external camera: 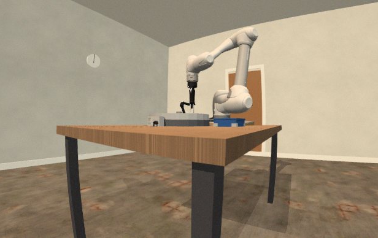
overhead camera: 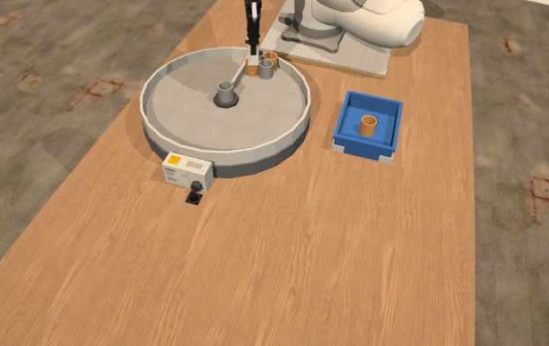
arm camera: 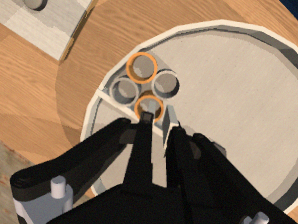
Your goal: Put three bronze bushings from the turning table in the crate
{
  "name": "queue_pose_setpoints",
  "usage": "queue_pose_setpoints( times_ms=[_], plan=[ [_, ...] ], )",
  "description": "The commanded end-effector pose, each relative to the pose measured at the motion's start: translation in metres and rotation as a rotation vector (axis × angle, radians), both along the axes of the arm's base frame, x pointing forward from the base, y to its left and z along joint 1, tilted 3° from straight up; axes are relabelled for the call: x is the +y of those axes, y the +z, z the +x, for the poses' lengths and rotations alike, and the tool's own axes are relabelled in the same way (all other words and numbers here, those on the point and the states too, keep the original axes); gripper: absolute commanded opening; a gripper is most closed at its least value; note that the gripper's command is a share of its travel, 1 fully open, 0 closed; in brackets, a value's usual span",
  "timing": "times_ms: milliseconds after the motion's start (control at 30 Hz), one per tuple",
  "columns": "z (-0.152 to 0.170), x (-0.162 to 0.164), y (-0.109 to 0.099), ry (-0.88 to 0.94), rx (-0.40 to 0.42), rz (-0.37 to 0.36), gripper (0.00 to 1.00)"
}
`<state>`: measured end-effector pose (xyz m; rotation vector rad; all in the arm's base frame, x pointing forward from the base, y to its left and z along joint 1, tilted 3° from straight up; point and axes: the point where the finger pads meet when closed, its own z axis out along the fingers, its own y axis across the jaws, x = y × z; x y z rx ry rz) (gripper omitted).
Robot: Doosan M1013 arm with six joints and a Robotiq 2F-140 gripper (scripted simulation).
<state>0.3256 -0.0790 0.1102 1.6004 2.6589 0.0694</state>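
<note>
The round grey turning table [overhead camera: 225,104] holds a cluster of bushings at its far rim. Two are bronze [overhead camera: 251,69] [overhead camera: 271,58] and two are grey; the nearer grey one [overhead camera: 266,69] stands beside them. In the wrist view the bronze ones [arm camera: 149,106] [arm camera: 141,68] and grey ones [arm camera: 165,84] [arm camera: 124,90] stand together. My gripper [overhead camera: 253,53] [arm camera: 159,112] hangs just above the nearer bronze bushing, fingers nearly shut with a narrow gap and nothing between them. It also shows in the exterior view [external camera: 191,107]. The blue crate [overhead camera: 376,128] holds one bronze bushing [overhead camera: 368,125].
A grey hub [overhead camera: 225,93] stands at the table's centre, with a divider bar running to the rim. A white control box [overhead camera: 187,171] sits at the table's front. The robot base [overhead camera: 342,22] stands behind on a grey plate.
</note>
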Motion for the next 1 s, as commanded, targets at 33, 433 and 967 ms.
queue_pose_setpoints(
  times_ms=[33, 433, 967],
  plan=[
    [0.0, 0.0, 0.0, 0.0, 0.0, 0.0, 0.1],
    [0.0, 0.0, 0.0, 0.0, 0.0, 0.0, 0.1],
    [0.001, 0.0, -0.016, 0.0, 0.0, 0.0, 0.1]
  ],
)
